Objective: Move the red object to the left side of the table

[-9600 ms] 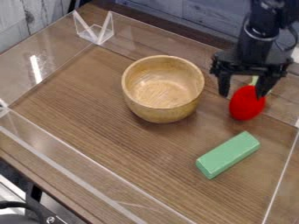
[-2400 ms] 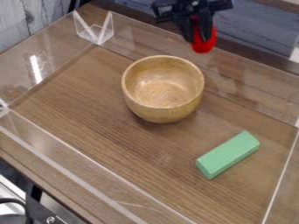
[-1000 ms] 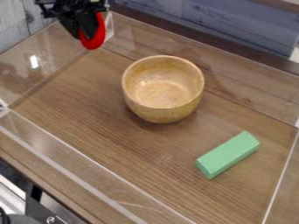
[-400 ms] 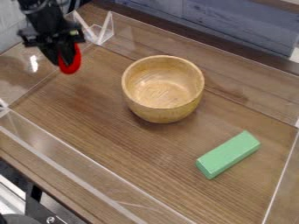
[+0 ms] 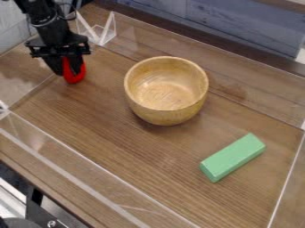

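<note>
Red and shiny, the red object (image 5: pixel 74 73) sits low at the far left of the desk (image 5: pixel 131 151), near the clear wall. The hand (image 5: pixel 66 66) is right over it, pointing down, with a finger on each side. I cannot tell if the fingers squeeze it or have let go. The toy looks like it stands up tall, but its green top is hidden. The bowl (image 5: pixel 167 89) and green block (image 5: pixel 233 158) are well apart, off to the right. I think lifting straight up comes next.
</note>
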Robot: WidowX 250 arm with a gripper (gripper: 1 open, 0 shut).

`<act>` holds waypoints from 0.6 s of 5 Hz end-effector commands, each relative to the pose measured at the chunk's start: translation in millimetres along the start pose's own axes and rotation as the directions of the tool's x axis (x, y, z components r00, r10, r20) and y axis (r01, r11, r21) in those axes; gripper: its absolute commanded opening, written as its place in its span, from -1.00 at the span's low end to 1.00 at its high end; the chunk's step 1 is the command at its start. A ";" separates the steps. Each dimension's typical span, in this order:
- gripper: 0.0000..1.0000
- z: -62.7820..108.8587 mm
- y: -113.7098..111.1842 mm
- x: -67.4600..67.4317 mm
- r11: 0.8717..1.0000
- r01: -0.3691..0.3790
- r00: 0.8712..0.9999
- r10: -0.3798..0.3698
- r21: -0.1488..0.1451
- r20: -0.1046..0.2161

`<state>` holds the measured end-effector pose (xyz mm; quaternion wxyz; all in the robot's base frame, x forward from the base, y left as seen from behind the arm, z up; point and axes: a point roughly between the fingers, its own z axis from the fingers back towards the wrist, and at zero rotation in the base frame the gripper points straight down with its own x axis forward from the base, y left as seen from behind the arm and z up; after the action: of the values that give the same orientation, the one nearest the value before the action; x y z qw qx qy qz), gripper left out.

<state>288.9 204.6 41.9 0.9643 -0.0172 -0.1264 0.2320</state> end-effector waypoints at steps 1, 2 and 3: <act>1.00 4.1 5.5 13.0 0.999 0.032 0.999 -0.032 0.006 0.024; 1.00 12.7 7.0 13.7 0.998 0.056 0.998 -0.056 -0.020 0.034; 1.00 19.7 8.3 15.1 0.995 0.084 0.996 -0.083 -0.044 0.044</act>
<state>286.4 208.4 36.9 0.9732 -0.0512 -0.1146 0.1927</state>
